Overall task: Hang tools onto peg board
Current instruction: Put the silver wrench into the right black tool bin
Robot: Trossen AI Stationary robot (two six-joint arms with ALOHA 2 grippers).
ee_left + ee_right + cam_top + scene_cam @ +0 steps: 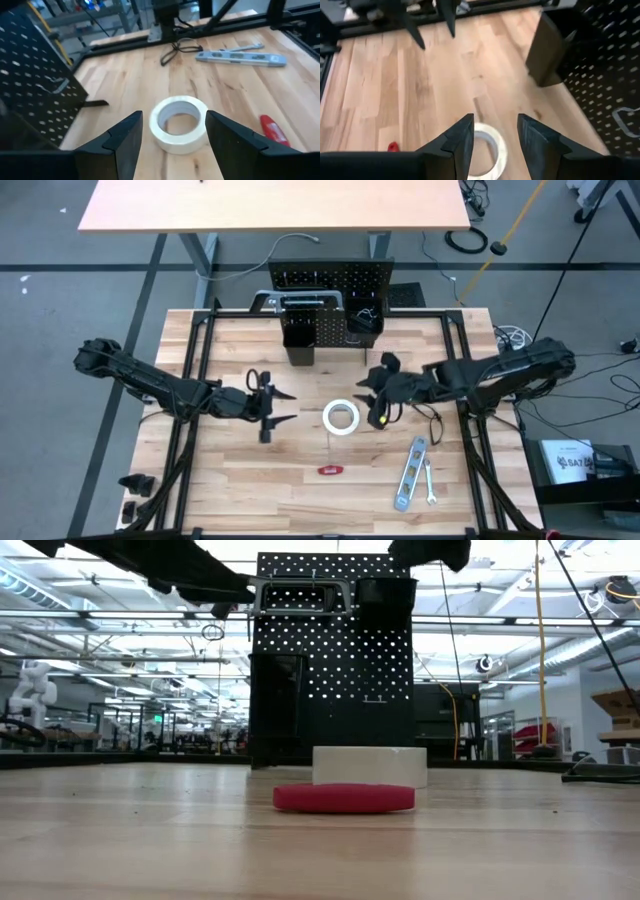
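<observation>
Lying flat on the tabletop [230, 470], the white tape roll [341, 417] is flanked by the left hand [279, 408] and right hand [377, 402], both held open and empty, before the peg board [330, 278].

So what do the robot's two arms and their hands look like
Both arms are dark, jointed and tubular, with black cables along them. The left hand and right hand each end in two black, tapered, wedge-shaped fingers. A small yellow-green spot shows near the right hand.

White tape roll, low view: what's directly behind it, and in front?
Behind the tape roll stands the peg board with its dark bin. The red-handled tool lies in front, covering the roll's bottom edge.
</observation>
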